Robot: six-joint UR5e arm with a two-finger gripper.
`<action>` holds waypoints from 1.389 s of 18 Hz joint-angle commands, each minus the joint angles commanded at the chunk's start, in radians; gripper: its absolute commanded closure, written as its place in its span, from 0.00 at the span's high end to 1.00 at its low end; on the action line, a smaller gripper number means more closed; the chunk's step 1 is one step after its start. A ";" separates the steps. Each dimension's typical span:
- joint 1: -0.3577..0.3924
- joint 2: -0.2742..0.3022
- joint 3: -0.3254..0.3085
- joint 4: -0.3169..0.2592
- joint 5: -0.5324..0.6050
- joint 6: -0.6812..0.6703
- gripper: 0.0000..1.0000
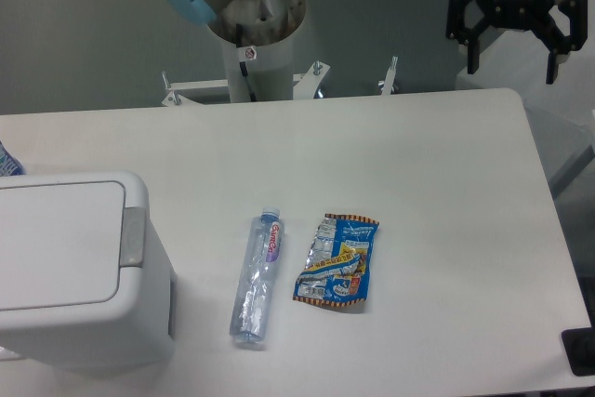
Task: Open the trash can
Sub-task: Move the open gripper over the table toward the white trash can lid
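The trash can (65,258) is a large white boxy bin at the table's front left corner. Its flat lid is down, and a grey push tab (133,236) sits on its right edge. My gripper (512,64) hangs high above the table's far right corner, far from the bin. It is open, fingers spread, with nothing between them.
A crushed clear plastic bottle (257,276) lies on the white table (418,155) just right of the bin. A flattened blue snack wrapper (338,261) lies beside the bottle. The arm's base (251,16) stands at the table's far edge.
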 joint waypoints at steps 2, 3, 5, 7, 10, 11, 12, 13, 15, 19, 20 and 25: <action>0.000 0.000 0.000 0.000 0.000 -0.006 1.00; 0.000 0.000 0.003 -0.002 -0.002 -0.011 1.00; -0.003 0.002 0.005 -0.002 -0.006 -0.034 1.00; -0.050 -0.001 0.006 0.000 0.000 -0.099 1.00; -0.104 -0.008 0.009 0.002 0.002 -0.269 1.00; -0.130 -0.009 0.006 0.002 0.003 -0.319 1.00; -0.156 -0.012 0.005 0.003 0.005 -0.365 1.00; -0.178 -0.018 0.008 0.005 0.005 -0.420 1.00; -0.221 -0.023 0.011 0.024 0.002 -0.550 1.00; -0.336 -0.052 0.000 0.107 0.003 -0.811 1.00; -0.369 -0.058 0.000 0.124 0.003 -0.859 1.00; -0.480 -0.081 -0.003 0.127 -0.002 -1.092 1.00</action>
